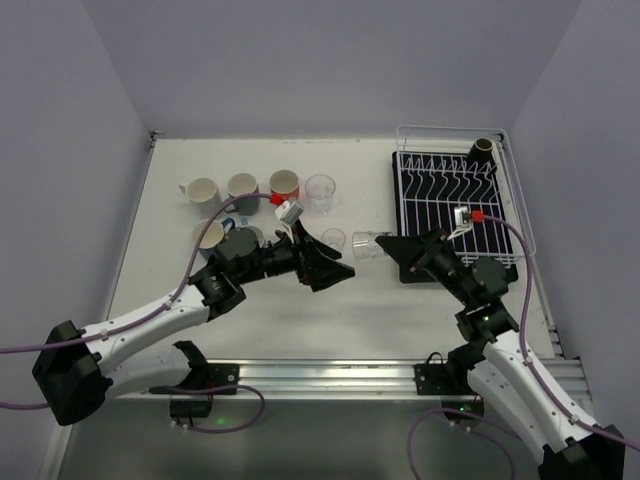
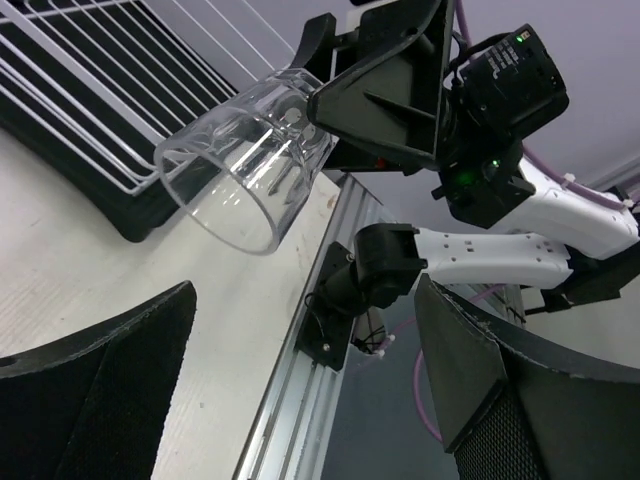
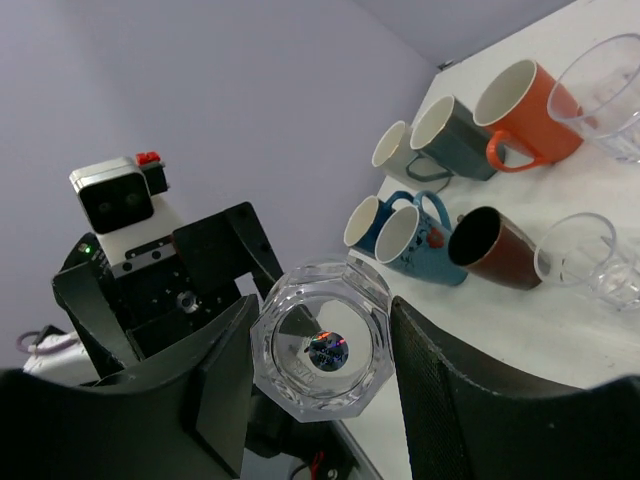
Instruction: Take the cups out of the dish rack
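My right gripper [image 1: 395, 247] is shut on a clear glass [image 1: 367, 244] and holds it on its side above the table, mouth pointing left, just left of the dish rack [image 1: 452, 195]. In the right wrist view the glass's base [image 3: 325, 350] sits between my fingers. My left gripper [image 1: 338, 271] is open and empty, just left of and below the glass's mouth [image 2: 245, 160]. One dark brown cup [image 1: 483, 150] stands in the rack's far right corner.
On the table at the left stand a cream mug [image 1: 203, 190], a grey mug [image 1: 242, 186], an orange mug [image 1: 285, 184] and a clear glass [image 1: 320, 190]. Nearer stand a blue mug [image 3: 370, 220], a light blue mug [image 3: 420, 245], a dark brown cup [image 3: 500, 250] and another glass [image 1: 333, 240].
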